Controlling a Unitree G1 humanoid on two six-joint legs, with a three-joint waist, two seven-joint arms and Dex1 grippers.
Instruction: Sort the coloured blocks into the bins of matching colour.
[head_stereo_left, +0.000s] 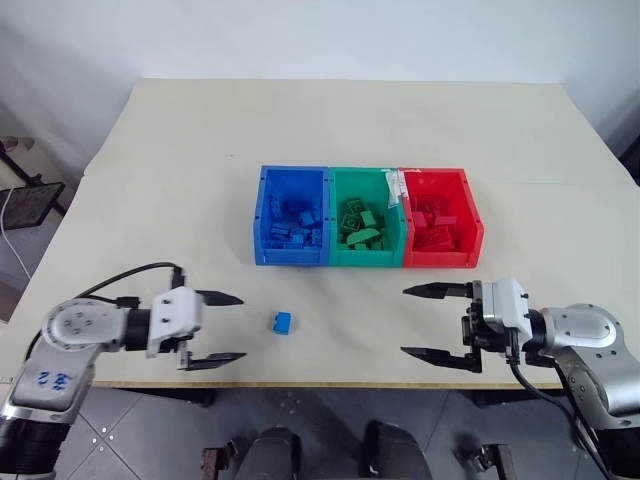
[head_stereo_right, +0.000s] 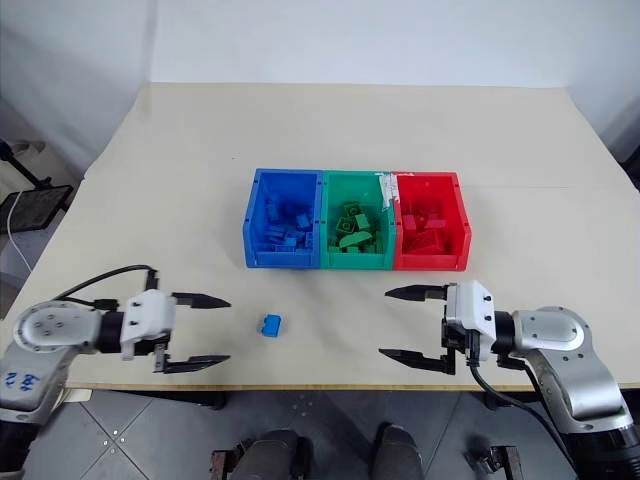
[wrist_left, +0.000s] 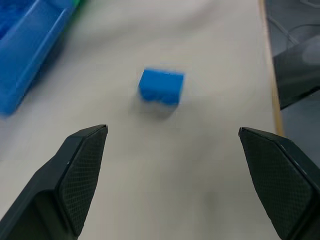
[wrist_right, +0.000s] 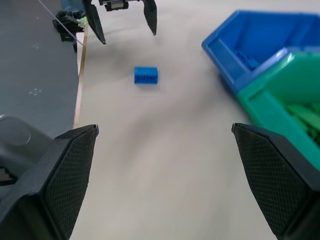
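Left eye view: 1 blue block (head_stereo_left: 280, 322) lies unsorted at 7 o'clock from the bins (head_stereo_left: 367, 262); left gripper (head_stereo_left: 222, 328) and right gripper (head_stereo_left: 428, 321) gape wide, empty, likely poised for pickup.

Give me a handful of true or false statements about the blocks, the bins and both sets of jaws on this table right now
1. One small blue studded plastic brick lies loose on the beige table. True.
2. The left gripper holds that brick. False: its jaws are open and empty, beside the brick.
3. The three joined plastic bins run blue, green, red from the robot's left. True.
4. The red bin is empty. False: red bricks lie in it.
5. The right gripper has its jaws open. True.
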